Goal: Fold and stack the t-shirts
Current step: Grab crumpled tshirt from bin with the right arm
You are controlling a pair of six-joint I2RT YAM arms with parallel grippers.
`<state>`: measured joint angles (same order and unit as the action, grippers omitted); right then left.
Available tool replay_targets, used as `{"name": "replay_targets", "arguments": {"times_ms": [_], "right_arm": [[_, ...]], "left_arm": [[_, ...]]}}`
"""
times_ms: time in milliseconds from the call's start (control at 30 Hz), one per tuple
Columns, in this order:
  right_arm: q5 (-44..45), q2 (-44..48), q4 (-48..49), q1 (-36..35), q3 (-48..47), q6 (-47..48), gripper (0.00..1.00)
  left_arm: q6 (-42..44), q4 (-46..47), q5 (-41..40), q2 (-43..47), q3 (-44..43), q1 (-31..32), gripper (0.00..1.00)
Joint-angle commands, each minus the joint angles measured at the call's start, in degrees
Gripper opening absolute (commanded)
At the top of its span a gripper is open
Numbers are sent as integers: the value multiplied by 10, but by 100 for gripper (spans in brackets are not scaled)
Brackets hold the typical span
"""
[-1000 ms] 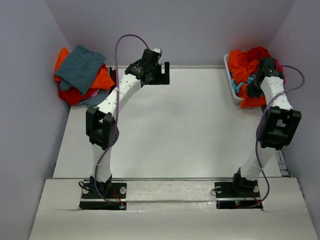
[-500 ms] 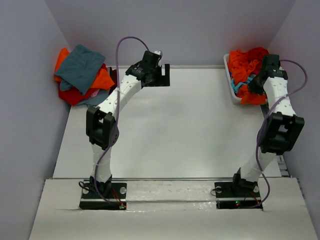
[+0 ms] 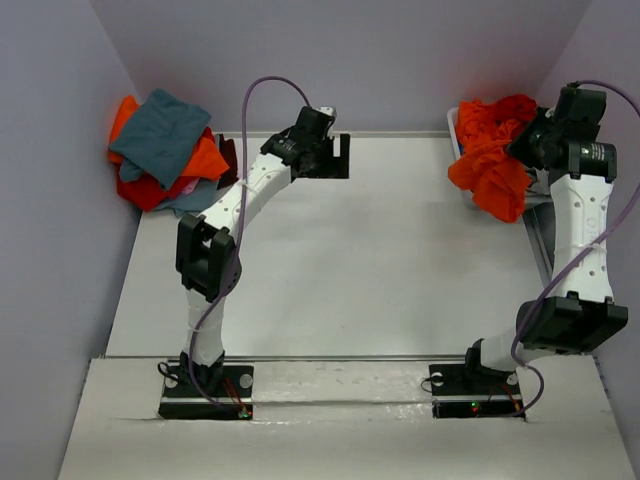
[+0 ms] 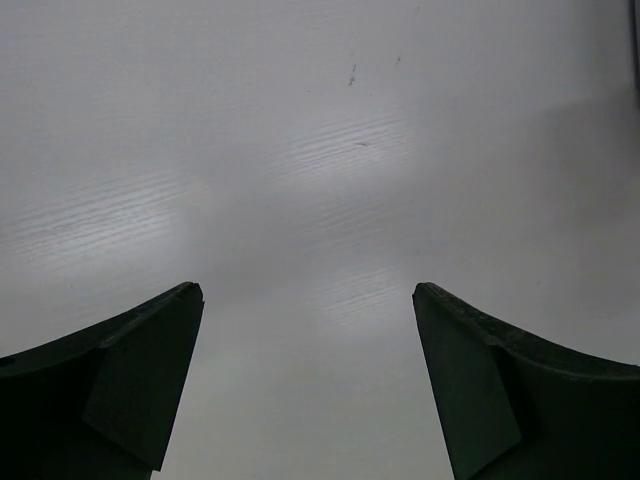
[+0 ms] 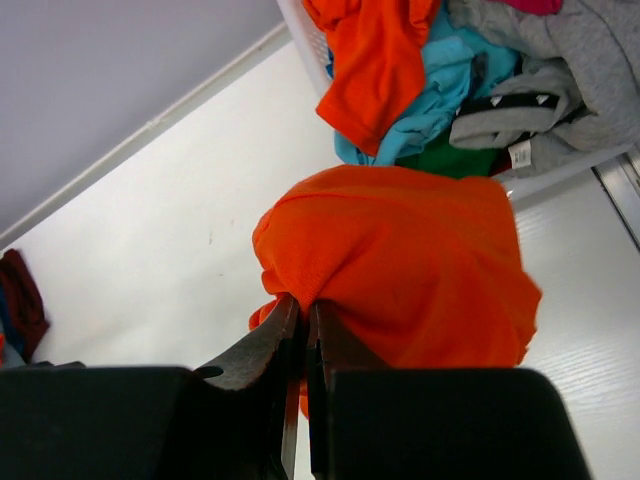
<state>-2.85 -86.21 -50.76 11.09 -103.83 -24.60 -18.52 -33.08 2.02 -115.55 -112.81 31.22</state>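
Observation:
My right gripper [image 3: 528, 145] [image 5: 305, 305] is shut on a bright orange t-shirt [image 3: 492, 172] [image 5: 400, 265] and holds it hanging in the air beside the white bin [image 3: 455, 130] at the back right. The bin [image 5: 300, 30] holds more t-shirts [image 5: 470, 70] in orange, turquoise and grey. A stack of folded t-shirts [image 3: 163, 148], teal-grey on top of orange and red, lies at the back left. My left gripper [image 3: 334, 155] [image 4: 308, 300] is open and empty, well above the bare table near the back edge.
The white table [image 3: 330, 260] is walled on the left, back and right. A metal rail [image 3: 540, 250] runs along the table's right edge below the bin.
My right gripper has risen out of the bin with the orange t-shirt and lifted it clear. My left gripper has shifted slightly to the right.

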Motion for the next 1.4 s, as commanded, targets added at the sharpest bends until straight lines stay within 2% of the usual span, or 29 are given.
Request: {"name": "replay_targets", "arguments": {"times_ms": [0, 300, 367, 433, 533, 667, 833, 1000, 1200, 1367], "right_arm": [[-38, 48, 14, -5, -37, 26, 7], [-62, 97, 37, -10, -30, 35, 7], [-39, 124, 74, -10, -9, 30, 7], [33, 163, 108, -10, 33, 30, 7], [44, 100, 44, -10, -19, 32, 7], [10, 36, 40, -10, -5, -1, 7], [26, -106, -44, -10, -62, -7, 7], [40, -154, -35, -10, -78, -20, 7], [48, -207, -60, -10, -183, -26, 7], [64, -220, -55, 5, -157, -45, 7]], "left_arm": [[1, 5, -13, 34, 6, 10, 99], [3, 2, -15, 37, 14, 22, 99], [4, 1, -15, 39, 14, 22, 99], [5, 1, -33, 44, 20, 22, 99], [6, 3, -32, 45, 23, 27, 99], [4, 1, -30, 45, 20, 27, 99], [9, 1, -39, 56, 27, 27, 99], [11, 1, -49, 64, 38, 27, 99], [13, 8, -51, 69, 57, 27, 99], [16, 14, -48, 72, 67, 27, 99]]}}
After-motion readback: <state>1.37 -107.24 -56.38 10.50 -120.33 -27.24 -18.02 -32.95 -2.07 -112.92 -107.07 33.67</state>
